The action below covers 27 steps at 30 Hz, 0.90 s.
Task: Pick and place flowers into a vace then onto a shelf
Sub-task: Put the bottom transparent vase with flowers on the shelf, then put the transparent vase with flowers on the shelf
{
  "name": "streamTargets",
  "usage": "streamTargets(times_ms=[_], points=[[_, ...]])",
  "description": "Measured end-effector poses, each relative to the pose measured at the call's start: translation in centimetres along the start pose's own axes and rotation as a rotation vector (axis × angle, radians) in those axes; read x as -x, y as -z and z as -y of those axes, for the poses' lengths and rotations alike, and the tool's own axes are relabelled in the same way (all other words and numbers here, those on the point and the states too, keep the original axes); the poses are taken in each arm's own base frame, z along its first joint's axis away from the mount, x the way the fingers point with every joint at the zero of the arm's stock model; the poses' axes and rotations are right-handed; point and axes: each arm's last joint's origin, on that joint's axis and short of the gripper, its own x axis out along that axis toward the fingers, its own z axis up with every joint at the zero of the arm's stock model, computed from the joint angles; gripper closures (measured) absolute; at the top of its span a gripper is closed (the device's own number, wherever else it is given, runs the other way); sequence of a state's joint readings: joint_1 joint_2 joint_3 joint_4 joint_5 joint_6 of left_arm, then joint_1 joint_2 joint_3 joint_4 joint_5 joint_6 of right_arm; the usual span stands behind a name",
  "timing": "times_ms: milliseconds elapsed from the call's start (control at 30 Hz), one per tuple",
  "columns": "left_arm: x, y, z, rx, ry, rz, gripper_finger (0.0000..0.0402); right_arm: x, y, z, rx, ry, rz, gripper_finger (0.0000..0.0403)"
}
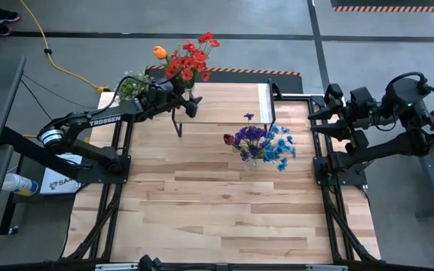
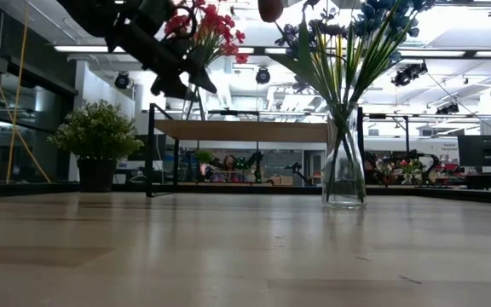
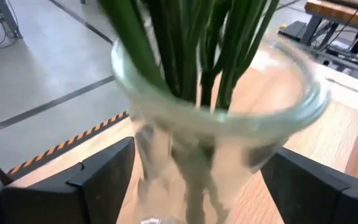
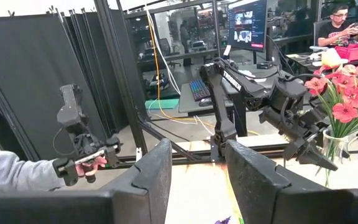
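Left gripper [image 1: 188, 100] stands released, its fingers [image 3: 104, 180] apart on either side of the glass vase [image 3: 222, 130] of red flowers [image 1: 191, 59] on the shelf [image 1: 224, 105]. At the shelf's 5 o'clock, a second vase [image 2: 344, 158] of blue and purple flowers [image 1: 266, 143] stands on the table [image 1: 224, 211]. Right gripper [image 1: 316, 120] waits at the table's 2 o'clock edge, fingers partly open, holding nothing

Wood-plank table [image 1: 217, 211] bearing a shelf [image 1: 224, 104], a glass vase [image 2: 344, 162] of blue-purple flowers [image 1: 261, 143], a potted plant [image 2: 97, 145].

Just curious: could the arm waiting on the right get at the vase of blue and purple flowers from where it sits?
Probably yes: the right end effector faces the blue and purple flowers across bare tabletop, nothing between.
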<state>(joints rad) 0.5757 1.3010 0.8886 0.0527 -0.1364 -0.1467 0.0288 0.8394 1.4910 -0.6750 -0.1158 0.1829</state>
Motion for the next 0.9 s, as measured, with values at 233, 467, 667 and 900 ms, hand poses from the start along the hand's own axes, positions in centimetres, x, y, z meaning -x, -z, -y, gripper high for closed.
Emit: streamTargets(times_ms=[233, 467, 667, 900], points=[[0.1, 0.0, 0.1, 0.0, 0.029, -0.006, 0.0014, 0.1, 0.0, 0.0, 0.0, -0.001, 0.001, 0.0261], [0.1, 0.2, 0.2, -0.004, 0.077, -0.029, 0.0019, 0.1, 0.0, 0.0, 0.0, -0.006, 0.0, 0.0261], [1.6, 0.1, 0.1, -0.013, 0.086, -0.071, 0.002, 0.1, 0.0, 0.0, 0.0, -0.007, 0.0, 0.026], [3.7, -0.8, -0.1, -0.019, 0.09, -0.041, 0.0021, 0.1, 0.0, 0.0, 0.0, -0.007, 0.0, 0.0261]])
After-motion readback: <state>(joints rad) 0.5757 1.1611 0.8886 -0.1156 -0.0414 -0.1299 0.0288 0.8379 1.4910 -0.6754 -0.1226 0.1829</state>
